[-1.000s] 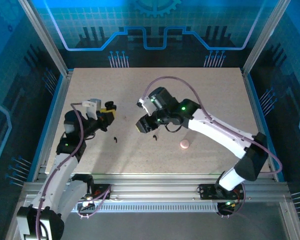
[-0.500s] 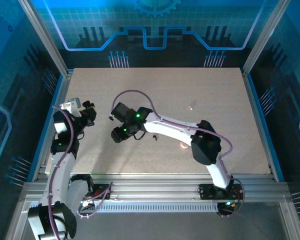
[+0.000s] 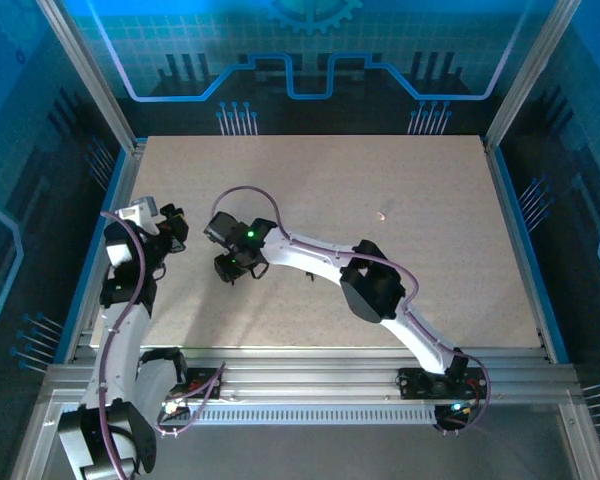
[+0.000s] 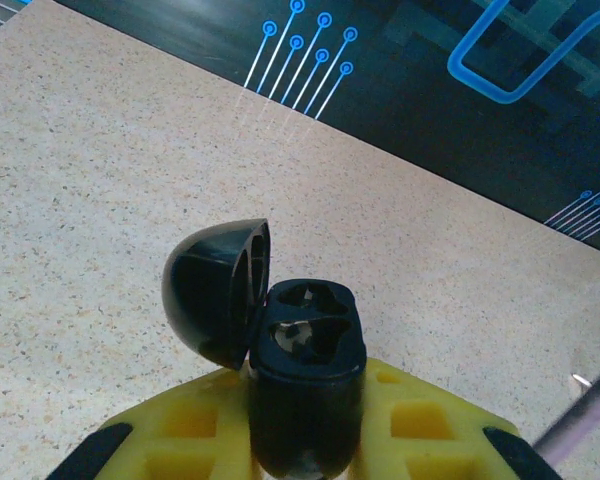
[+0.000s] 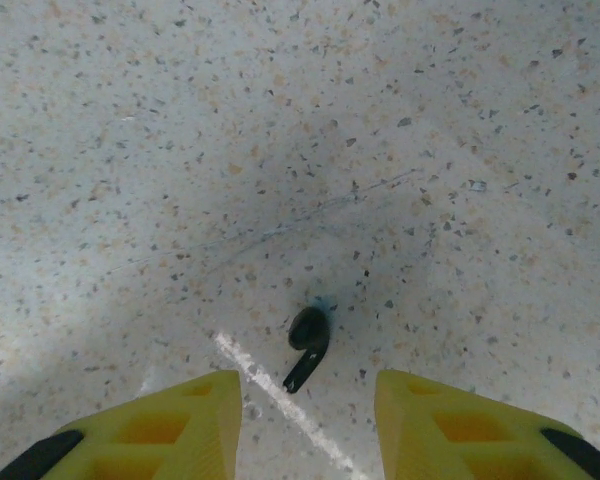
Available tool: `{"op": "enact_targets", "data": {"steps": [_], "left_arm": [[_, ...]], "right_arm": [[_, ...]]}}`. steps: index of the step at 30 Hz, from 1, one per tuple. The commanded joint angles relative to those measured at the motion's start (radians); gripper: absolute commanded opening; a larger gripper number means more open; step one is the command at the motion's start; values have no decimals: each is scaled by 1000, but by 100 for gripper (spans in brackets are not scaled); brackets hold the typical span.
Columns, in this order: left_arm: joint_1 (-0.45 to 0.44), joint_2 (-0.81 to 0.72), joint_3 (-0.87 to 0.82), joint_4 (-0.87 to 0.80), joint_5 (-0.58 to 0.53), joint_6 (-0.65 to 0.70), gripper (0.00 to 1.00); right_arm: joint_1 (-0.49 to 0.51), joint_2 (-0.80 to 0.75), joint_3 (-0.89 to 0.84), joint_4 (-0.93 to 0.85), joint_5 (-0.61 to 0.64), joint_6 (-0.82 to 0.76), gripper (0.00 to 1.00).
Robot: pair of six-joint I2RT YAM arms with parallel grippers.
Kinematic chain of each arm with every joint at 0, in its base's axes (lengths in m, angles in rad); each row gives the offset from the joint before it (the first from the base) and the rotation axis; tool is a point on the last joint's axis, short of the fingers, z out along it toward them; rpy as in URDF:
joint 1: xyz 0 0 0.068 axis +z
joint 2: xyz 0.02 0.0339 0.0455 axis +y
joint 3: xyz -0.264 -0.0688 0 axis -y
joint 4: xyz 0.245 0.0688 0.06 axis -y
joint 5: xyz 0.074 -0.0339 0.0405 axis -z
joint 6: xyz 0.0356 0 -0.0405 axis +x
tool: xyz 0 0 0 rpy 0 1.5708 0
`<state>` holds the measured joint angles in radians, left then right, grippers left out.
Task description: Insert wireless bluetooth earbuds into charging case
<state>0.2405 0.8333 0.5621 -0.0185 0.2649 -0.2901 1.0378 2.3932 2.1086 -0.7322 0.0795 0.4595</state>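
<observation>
Your right gripper (image 5: 306, 395) has its fingers spread. The earbud (image 5: 308, 345) lies on the table (image 5: 280, 150), low centre of the right wrist view, just ahead of them. Drop straight and pinch the round head, not the stem. The left gripper (image 4: 305, 425) pinches the open case (image 4: 305, 340), sockets up.

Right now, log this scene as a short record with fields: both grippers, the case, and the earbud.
left gripper: shut on the charging case
charging case: lid swung open to one side; both sockets look empty
right gripper: open, over the table, holding nothing
earbud: lying loose on the table, just ahead of the gap between the right gripper's fingers
step left: pick up the earbud and seat it in the case
</observation>
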Motion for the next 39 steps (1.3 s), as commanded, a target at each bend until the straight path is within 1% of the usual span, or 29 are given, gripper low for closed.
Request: {"op": "enact_targets", "data": {"steps": [1,11,17,22,32,35,39], "left_arm": [[10,3,-2,-1,-7,-5,12],[10,4,2,-13,-15,28,11],[10,3,9,-18,-27,41,11],[10,0,10,-25,-32,52,12],[10,-2,13,-31,-33,66,12],[10,-2,15,-32,-33,66,11],[10,-7,15,-34,-36,67,12]], "right_arm": [[1,51,46,-10,14,-16,39],[-7,111,70,20,-15,-10,37],[-8,137,87,30,-12,-17,33],[-6,159,113,3,6,-30,30],[11,140,99,-49,61,-48,30],[17,133,87,-49,66,-49,31],[19,137,86,-52,64,-52,30]]}}
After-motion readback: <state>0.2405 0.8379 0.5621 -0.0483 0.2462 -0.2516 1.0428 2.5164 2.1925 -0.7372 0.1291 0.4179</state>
